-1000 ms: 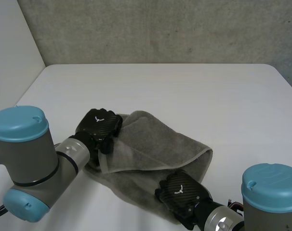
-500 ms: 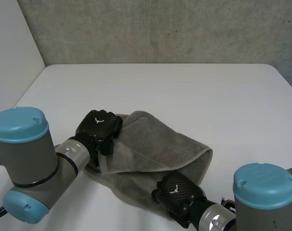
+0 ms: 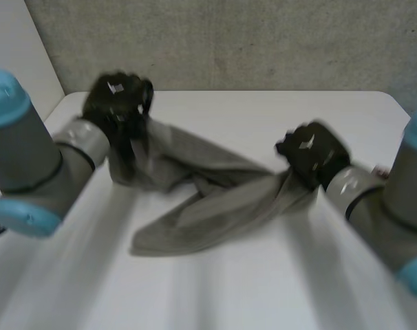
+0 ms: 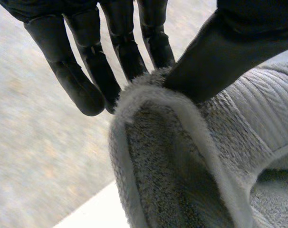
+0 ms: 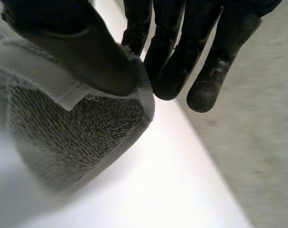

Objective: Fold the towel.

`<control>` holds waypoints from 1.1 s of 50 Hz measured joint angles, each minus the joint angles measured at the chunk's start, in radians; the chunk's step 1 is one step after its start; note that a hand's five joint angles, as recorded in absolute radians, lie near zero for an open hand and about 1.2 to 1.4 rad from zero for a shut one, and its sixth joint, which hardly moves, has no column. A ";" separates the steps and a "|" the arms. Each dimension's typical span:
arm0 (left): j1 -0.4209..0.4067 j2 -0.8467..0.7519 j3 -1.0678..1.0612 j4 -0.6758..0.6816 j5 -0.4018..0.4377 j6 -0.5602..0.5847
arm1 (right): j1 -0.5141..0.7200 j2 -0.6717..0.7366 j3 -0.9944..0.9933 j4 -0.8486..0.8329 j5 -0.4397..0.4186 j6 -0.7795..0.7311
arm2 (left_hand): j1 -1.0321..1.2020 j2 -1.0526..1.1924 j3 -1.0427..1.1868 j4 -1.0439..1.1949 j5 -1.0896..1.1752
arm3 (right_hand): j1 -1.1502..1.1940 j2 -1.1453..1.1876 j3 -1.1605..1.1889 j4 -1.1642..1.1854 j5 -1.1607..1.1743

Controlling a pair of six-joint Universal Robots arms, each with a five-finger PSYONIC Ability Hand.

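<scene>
Fingers point(image 4: 127, 52) pinching, two hands point(image 3: 115, 100) point(image 3: 312, 148), one towel point(image 3: 215, 199)

Head view: soft, even light from above, medium bright. No hard glare on white table point(image 3: 229, 117); wall point(image 3: 263, 41) duller. Faint soft shadow under near edge of towel point(image 3: 215, 206). Left wrist view: inside of towel fold dark, rim lit; left hand point(image 4: 87, 61) matte, weak sheen. Right wrist view: table very bright; dull highlights on fingertips of right hand point(image 5: 168, 57).
</scene>
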 measured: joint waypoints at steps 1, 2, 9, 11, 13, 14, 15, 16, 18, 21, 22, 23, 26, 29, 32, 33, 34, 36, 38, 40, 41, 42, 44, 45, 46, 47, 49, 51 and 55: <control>0.014 -0.008 0.060 -0.008 -0.009 -0.017 | -0.020 0.008 -0.061 0.019 0.002 -0.023 | 0.000 0.000 0.001 0.000 0.000 | 0.000 0.000 0.000 0.001 0.000; 0.027 -0.018 0.126 -0.017 -0.019 -0.037 | -0.038 0.019 -0.126 0.034 0.003 -0.048 | 0.001 0.000 0.002 0.000 0.000 | 0.000 0.000 0.000 0.001 0.000; 0.079 -0.056 0.425 -0.045 -0.065 -0.173 | -0.090 0.062 -0.378 0.011 -0.015 -0.151 | 0.005 0.000 0.003 0.000 0.000 | 0.001 0.000 0.000 0.001 0.000; 0.093 -0.049 0.465 -0.045 -0.065 -0.225 | -0.091 0.056 -0.385 -0.059 -0.040 -0.160 | 0.005 0.000 0.003 0.000 0.000 | 0.001 0.000 0.000 0.001 0.000; 0.103 -0.039 0.468 -0.044 -0.062 -0.254 | -0.091 0.044 -0.367 -0.099 -0.061 -0.161 | 0.005 0.000 0.003 0.000 0.000 | 0.001 0.000 0.000 0.001 0.000; 0.109 -0.033 0.461 -0.044 -0.058 -0.270 | -0.091 0.034 -0.347 -0.120 -0.077 -0.161 | 0.005 0.000 0.003 0.000 0.000 | 0.001 0.000 0.000 0.001 0.000; 0.112 -0.030 0.455 -0.043 -0.055 -0.278 | -0.091 0.030 -0.336 -0.129 -0.085 -0.161 | 0.005 0.000 0.003 0.000 0.000 | 0.001 0.000 0.000 0.002 0.000; 0.115 -0.027 0.446 -0.043 -0.052 -0.285 | -0.091 0.024 -0.321 -0.138 -0.095 -0.162 | 0.005 0.000 0.003 0.000 0.000 | 0.001 0.000 0.000 0.002 0.000; 0.125 -0.021 0.400 -0.043 -0.036 -0.301 | -0.090 0.010 -0.268 -0.149 -0.125 -0.166 | 0.005 0.002 0.003 0.000 0.000 | 0.001 0.000 0.000 0.002 0.000; 0.135 -0.021 0.331 -0.048 -0.014 -0.306 | -0.090 0.003 -0.216 -0.134 -0.148 -0.178 | 0.005 0.006 0.003 0.000 0.000 | 0.001 0.003 0.000 0.002 0.000; 0.145 -0.023 0.271 -0.053 0.004 -0.305 | -0.091 0.000 -0.177 -0.106 -0.163 -0.194 | 0.005 0.006 0.004 0.000 0.000 | 0.001 0.006 0.000 0.002 0.000; 0.150 -0.024 0.249 -0.055 0.010 -0.304 | -0.092 0.000 -0.164 -0.095 -0.166 -0.199 | 0.005 0.006 0.004 0.000 0.000 | 0.001 0.006 0.000 0.002 0.000; 0.173 -0.025 0.153 -0.067 0.034 -0.299 | -0.097 0.000 -0.114 -0.035 -0.180 -0.236 | 0.005 0.006 0.004 0.000 0.000 | 0.001 0.006 0.000 0.002 0.000; 0.212 -0.023 0.019 -0.083 0.071 -0.292 | -0.103 0.001 -0.039 0.062 -0.207 -0.329 | 0.005 0.006 0.004 0.000 0.000 | 0.001 0.006 0.000 0.002 0.000; 0.237 -0.020 -0.071 -0.089 0.104 -0.287 | -0.111 0.002 0.017 0.128 -0.232 -0.419 | 0.005 0.006 0.005 0.000 0.000 | 0.001 0.006 0.000 0.002 0.000; 0.241 -0.019 -0.087 -0.090 0.110 -0.286 | -0.113 0.003 0.027 0.139 -0.237 -0.438 | 0.005 0.006 0.005 0.000 0.000 | 0.001 0.006 0.000 0.002 0.000; 0.250 -0.018 -0.117 -0.089 0.126 -0.278 | -0.120 0.003 0.047 0.157 -0.245 -0.474 | 0.005 0.006 0.005 0.000 0.000 | 0.001 0.006 0.000 0.002 0.000; 0.263 -0.019 -0.153 -0.088 0.147 -0.259 | -0.133 0.005 0.079 0.175 -0.255 -0.534 | 0.005 0.006 0.005 0.000 0.000 | 0.001 0.006 0.000 0.002 0.000; 0.276 -0.023 -0.185 -0.085 0.167 -0.228 | -0.149 0.008 0.112 0.188 -0.262 -0.596 | 0.005 0.006 0.005 0.000 0.000 | 0.001 0.006 0.000 0.002 0.000; 0.289 -0.035 -0.210 -0.081 0.185 -0.179 | -0.162 0.018 0.141 0.190 -0.267 -0.651 | 0.005 0.007 0.005 0.000 0.000 | -0.085 -0.072 -0.067 -0.069 -0.074; 0.291 -0.039 -0.213 -0.081 0.188 -0.166 | -0.165 0.022 0.146 0.189 -0.268 -0.661 | 0.005 0.007 0.005 0.000 0.000 | -0.168 -0.135 -0.146 -0.151 -0.158; 0.295 -0.048 -0.217 -0.080 0.192 -0.143 | -0.170 0.032 0.156 0.184 -0.267 -0.679 | 0.005 0.006 0.005 -0.001 0.000 | -0.343 -0.322 -0.313 -0.317 -0.330; 0.299 -0.065 -0.215 -0.078 0.194 -0.105 | -0.175 0.048 0.165 0.168 -0.266 -0.695 | 0.005 0.007 0.005 0.000 0.000 | -0.636 -0.602 -0.618 -0.609 -0.631; 0.300 -0.070 -0.213 -0.078 0.194 -0.096 | -0.176 0.052 0.167 0.161 -0.264 -0.697 | 0.005 0.007 0.005 0.000 0.000 | -0.679 -0.637 -0.654 -0.656 -0.680; 0.301 -0.079 -0.207 -0.077 0.194 -0.085 | -0.177 0.056 0.168 0.148 -0.262 -0.692 | 0.005 0.007 0.005 0.000 0.000 | -0.764 -0.719 -0.735 -0.742 -0.771; 0.301 -0.082 -0.204 -0.077 0.193 -0.081 | -0.177 0.058 0.168 0.140 -0.260 -0.687 | 0.005 0.007 0.005 0.000 0.000 | -0.803 -0.757 -0.784 -0.791 -0.823; 0.302 -0.096 -0.189 -0.077 0.190 -0.067 | -0.178 0.059 0.166 0.106 -0.248 -0.644 | 0.005 0.007 0.005 0.000 0.000 | -0.942 -0.900 -0.928 -0.935 -0.974; 0.301 -0.103 -0.180 -0.077 0.188 -0.064 | -0.178 0.054 0.164 0.088 -0.240 -0.603 | 0.005 0.007 0.005 0.000 0.000 | -0.967 -0.927 -0.954 -0.970 -1.008; 0.299 -0.107 -0.167 -0.076 0.185 -0.065 | -0.178 0.023 0.157 0.063 -0.217 -0.440 | 0.005 0.007 0.005 0.000 0.000 | -0.976 -0.927 -0.954 -0.976 -1.017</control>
